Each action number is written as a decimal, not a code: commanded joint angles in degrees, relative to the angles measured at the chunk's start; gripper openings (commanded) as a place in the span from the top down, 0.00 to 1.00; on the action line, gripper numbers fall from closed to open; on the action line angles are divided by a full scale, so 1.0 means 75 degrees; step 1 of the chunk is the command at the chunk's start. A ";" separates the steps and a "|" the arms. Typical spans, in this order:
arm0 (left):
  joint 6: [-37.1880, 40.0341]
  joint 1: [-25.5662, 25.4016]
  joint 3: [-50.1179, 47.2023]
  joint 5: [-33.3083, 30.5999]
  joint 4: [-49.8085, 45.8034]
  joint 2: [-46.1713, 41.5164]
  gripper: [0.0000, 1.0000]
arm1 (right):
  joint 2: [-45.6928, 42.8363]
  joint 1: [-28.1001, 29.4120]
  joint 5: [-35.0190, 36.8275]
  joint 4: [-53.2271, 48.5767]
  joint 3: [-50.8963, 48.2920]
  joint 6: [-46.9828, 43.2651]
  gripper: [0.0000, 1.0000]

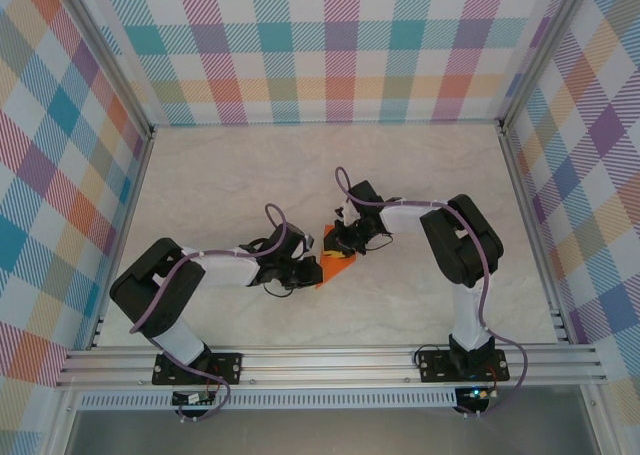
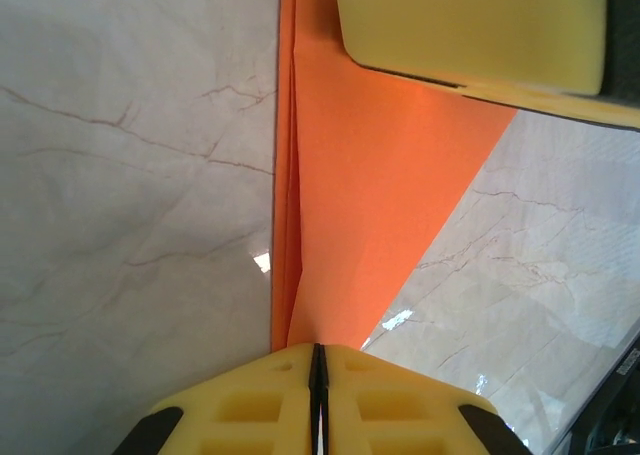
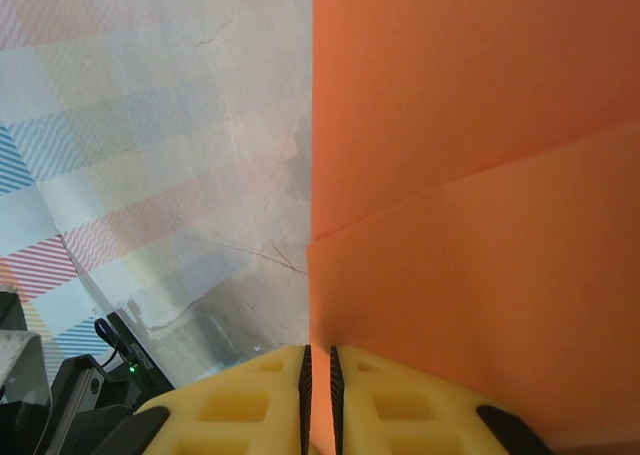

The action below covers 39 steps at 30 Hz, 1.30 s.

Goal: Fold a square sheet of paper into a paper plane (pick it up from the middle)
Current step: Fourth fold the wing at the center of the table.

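Marble-look table (image 1: 230, 175), plaid walls (image 1: 330, 45); orange sheet of paper (image 1: 335, 267), folded to a creased wedge, sits mid-table between both grippers; left gripper (image 2: 317, 347) clamped on the paper's left edge; right gripper (image 3: 318, 350) at the paper's far side, jaws part open.

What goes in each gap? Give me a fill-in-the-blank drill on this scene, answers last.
The folded paper sheet is coloured ___.
The left end effector is ___ on the sheet's narrow end.
Counting the right end effector, ___ end effectors are at the sheet.
Missing words: orange; shut; two.
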 commanded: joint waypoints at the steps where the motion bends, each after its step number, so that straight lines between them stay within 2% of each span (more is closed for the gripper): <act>1: 0.0398 0.0058 -0.0321 0.0159 -0.1899 0.0157 0.89 | 0.0454 0.0000 0.0621 -0.0278 0.0018 -0.0207 0.84; 9: 0.1056 0.0056 -0.0029 0.0012 -0.3298 0.0248 0.88 | 0.0443 -0.0008 0.0656 -0.0315 0.0006 -0.0217 0.84; 17: 0.1159 -0.0041 0.0146 0.0184 -0.3554 0.0267 0.88 | 0.0454 -0.0013 0.0658 -0.0314 0.0028 -0.0184 0.84; 23: 0.1339 -0.0148 0.0634 -0.0195 -0.4346 -0.0080 0.86 | 0.0437 -0.0009 0.0663 -0.0342 0.0028 -0.0183 0.84; 31: 0.0795 -0.0161 0.1010 -0.0257 -0.3560 -0.1287 0.84 | 0.0425 -0.0008 0.0652 -0.0329 0.0021 -0.0174 0.84; 39: 0.0583 -0.0159 0.1420 -0.0031 -0.2153 -0.0773 0.83 | 0.0397 -0.0014 0.0671 -0.0295 -0.0017 -0.0164 0.84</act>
